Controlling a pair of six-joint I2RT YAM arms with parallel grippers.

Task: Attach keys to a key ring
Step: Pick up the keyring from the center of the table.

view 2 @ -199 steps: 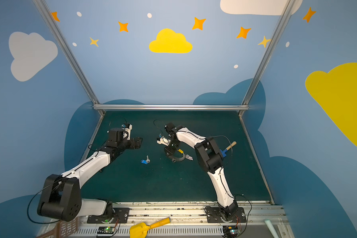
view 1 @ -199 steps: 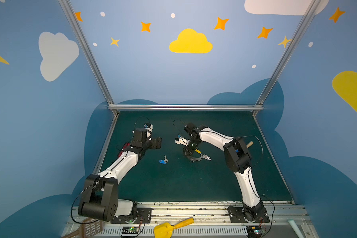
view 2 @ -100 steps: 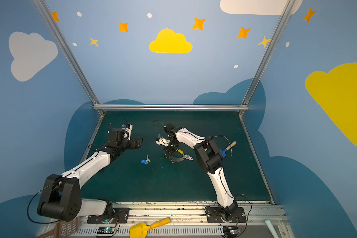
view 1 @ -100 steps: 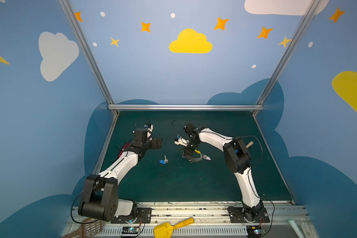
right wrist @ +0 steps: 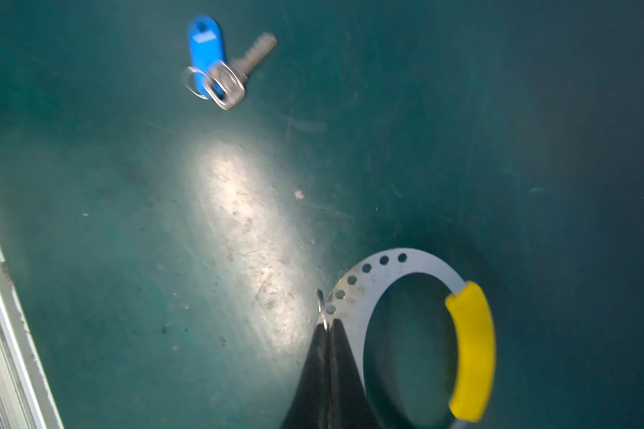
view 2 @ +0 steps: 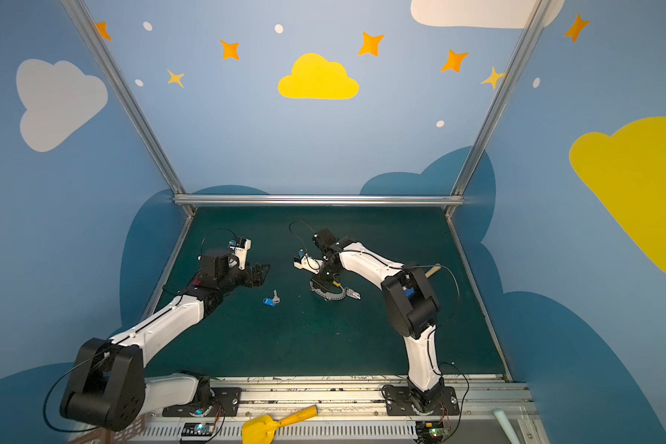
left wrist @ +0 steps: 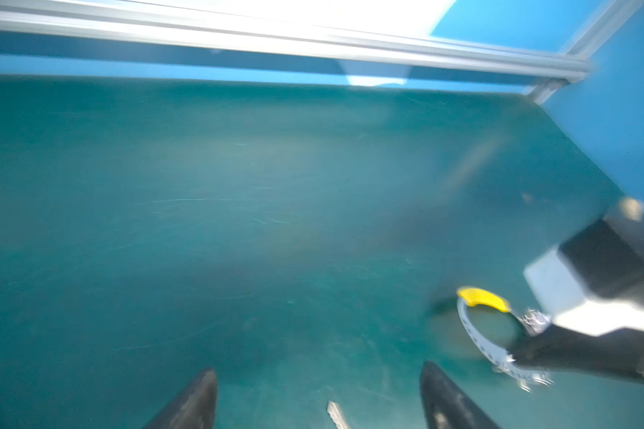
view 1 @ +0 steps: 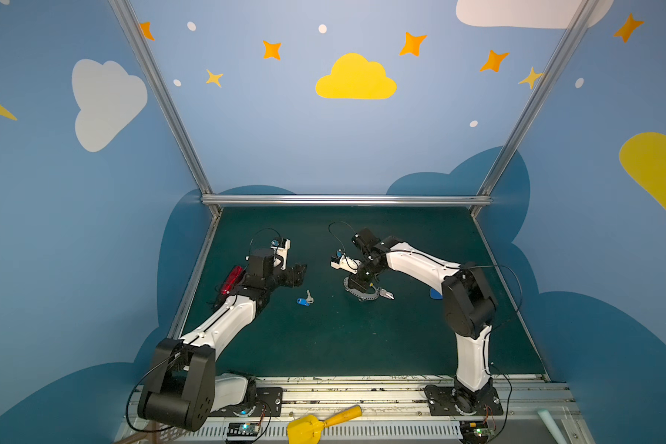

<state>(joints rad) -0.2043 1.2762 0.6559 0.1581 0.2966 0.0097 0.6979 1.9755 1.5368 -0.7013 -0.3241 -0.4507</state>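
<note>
Right wrist view: key ring [right wrist: 417, 260] partly off-frame.

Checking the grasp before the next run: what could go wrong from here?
1. The right gripper is shut on the key ring only at its very tip, on the thin band; the ring may swivel or slip out.
2. The key with its blue tag lies flat on the mat; the open left gripper may push it rather than lift it.
</note>
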